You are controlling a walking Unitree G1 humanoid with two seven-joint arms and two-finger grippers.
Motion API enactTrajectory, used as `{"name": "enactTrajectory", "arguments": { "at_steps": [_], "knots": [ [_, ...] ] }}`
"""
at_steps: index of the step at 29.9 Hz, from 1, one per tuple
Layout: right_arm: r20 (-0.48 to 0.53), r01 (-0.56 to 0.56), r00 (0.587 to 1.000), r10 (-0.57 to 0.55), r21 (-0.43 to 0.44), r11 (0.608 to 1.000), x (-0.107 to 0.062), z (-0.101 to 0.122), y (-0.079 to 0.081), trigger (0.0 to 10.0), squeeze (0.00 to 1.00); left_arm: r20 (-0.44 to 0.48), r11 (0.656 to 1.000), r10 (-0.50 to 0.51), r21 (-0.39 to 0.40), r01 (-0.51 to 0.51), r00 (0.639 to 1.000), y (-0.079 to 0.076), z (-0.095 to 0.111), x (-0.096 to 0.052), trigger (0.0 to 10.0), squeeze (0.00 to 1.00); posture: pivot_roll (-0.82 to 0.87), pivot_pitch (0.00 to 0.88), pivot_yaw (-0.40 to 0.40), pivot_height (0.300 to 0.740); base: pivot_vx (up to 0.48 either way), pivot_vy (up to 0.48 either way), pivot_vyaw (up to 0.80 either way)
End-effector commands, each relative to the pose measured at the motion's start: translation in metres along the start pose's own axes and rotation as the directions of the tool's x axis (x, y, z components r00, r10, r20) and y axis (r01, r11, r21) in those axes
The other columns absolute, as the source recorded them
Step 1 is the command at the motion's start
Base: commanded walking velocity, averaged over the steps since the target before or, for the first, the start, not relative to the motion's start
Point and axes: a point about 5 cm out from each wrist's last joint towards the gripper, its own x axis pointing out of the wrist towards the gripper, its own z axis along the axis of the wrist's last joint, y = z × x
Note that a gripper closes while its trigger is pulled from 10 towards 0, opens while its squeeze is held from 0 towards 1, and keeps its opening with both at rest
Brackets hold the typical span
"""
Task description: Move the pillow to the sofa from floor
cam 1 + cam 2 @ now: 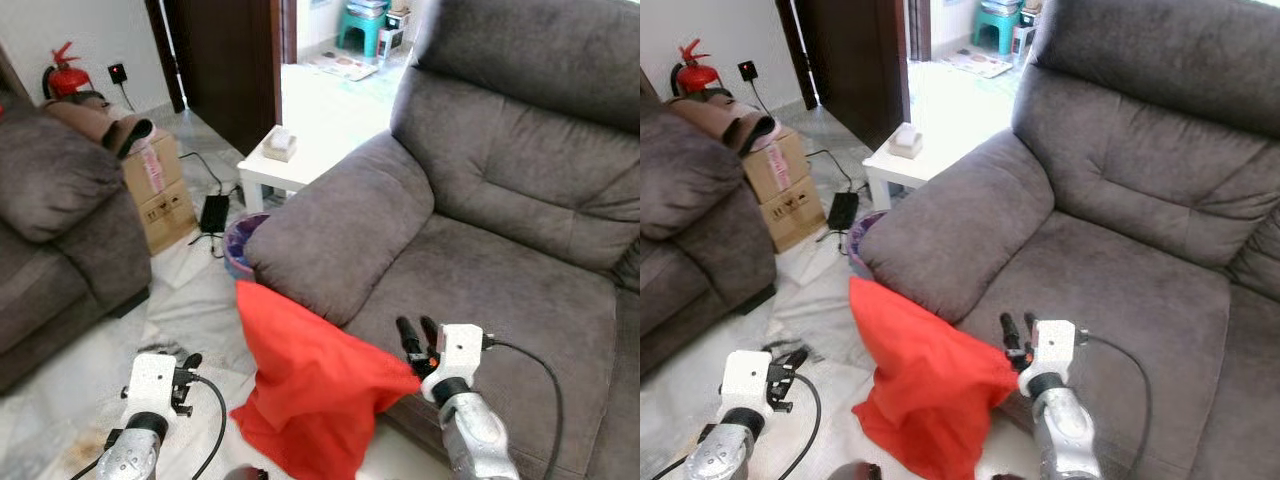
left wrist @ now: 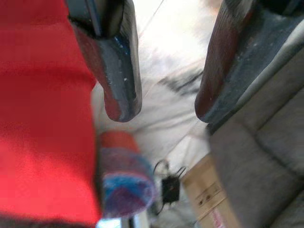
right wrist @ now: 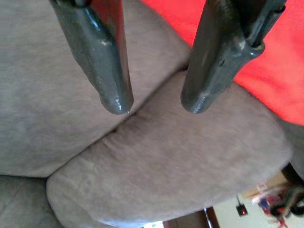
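Observation:
A red pillow [image 1: 310, 390] stands on the floor, leaning against the front of the grey sofa [image 1: 500, 290] just below its armrest [image 1: 340, 230]. My right gripper [image 1: 412, 328] hovers open over the seat's front edge, right beside the pillow's upper right corner. Its wrist view shows the two fingers [image 3: 107, 71] apart over grey fabric, with the red pillow [image 3: 270, 71] off to one side and nothing between them. My left gripper [image 1: 190, 362] is low over the floor to the left of the pillow, open. In the left wrist view the red pillow [image 2: 42, 118] lies alongside one finger [image 2: 118, 71].
A second grey sofa [image 1: 60, 230] stands at the left, with a cardboard box [image 1: 160, 185] beside it. A white side table [image 1: 275, 172], a purple bin [image 1: 240, 240] and a black charger [image 1: 213, 212] with cables sit by the armrest. Marble floor [image 1: 190, 300] stretches between the sofas.

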Motion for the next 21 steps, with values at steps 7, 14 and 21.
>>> {"name": "enactTrajectory", "arguments": {
  "at_steps": [7,14,21],
  "knots": [
    [-0.102,-0.102,0.992,0.075,-0.303,0.948,-0.005,-0.002,-0.015,10.0,0.00,-0.004,0.976,0.185,-0.117,-0.184,0.983,0.037,0.005,0.002,10.0,0.00,0.04,0.127,0.028,0.636,0.000,0.000,0.00],
    [-0.154,-0.174,0.982,0.105,-0.560,0.810,-0.006,-0.003,-0.018,10.0,0.00,0.013,0.989,0.114,-0.098,-0.112,0.993,0.019,0.009,0.009,10.0,0.00,0.03,0.119,0.038,0.636,0.000,0.000,0.00],
    [-0.271,-0.334,0.941,0.204,-0.644,0.688,-0.015,-0.015,-0.015,10.0,0.00,0.084,0.994,0.059,-0.098,-0.050,0.995,0.001,0.026,0.017,10.0,0.00,0.03,0.123,0.035,0.636,0.000,0.000,0.00]
  ]
}}
